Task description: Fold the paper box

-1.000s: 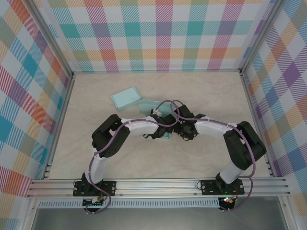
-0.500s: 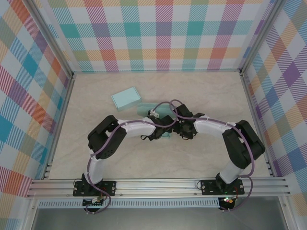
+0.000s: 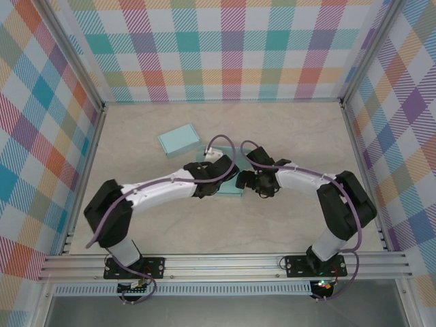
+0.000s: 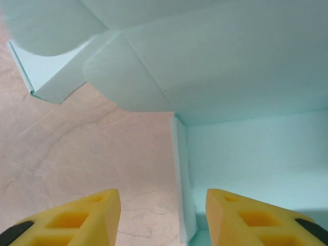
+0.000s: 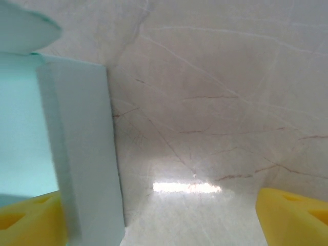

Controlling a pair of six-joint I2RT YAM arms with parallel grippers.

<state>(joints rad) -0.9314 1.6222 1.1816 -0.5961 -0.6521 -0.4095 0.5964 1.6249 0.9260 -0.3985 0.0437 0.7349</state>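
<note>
The light teal paper box [image 3: 227, 191] lies in the middle of the table, half covered by both wrists. My left gripper [image 3: 218, 180] hangs over its left part and is open. In the left wrist view a thin upright box wall [image 4: 180, 174] stands in the gap of the left gripper [image 4: 163, 218], touching neither yellow fingertip [image 4: 77, 215], and a folded flap [image 4: 123, 77] lies beyond it. My right gripper [image 3: 240, 182] is at the box's right end, open wide. In the right wrist view a box side wall [image 5: 77, 148] stands just inside the left finger [image 5: 25, 220] of the right gripper [image 5: 159, 220].
A second teal box [image 3: 178, 139], closed, lies behind and to the left of the work. Checked walls [image 3: 231, 48] enclose the marble table on three sides. An aluminium rail [image 3: 225, 262] runs along the near edge with both arm bases on it.
My left gripper has opened and let go of the box wall. The left arm has stretched out, its elbow swinging left and toward the near edge. The right arm has barely moved.
</note>
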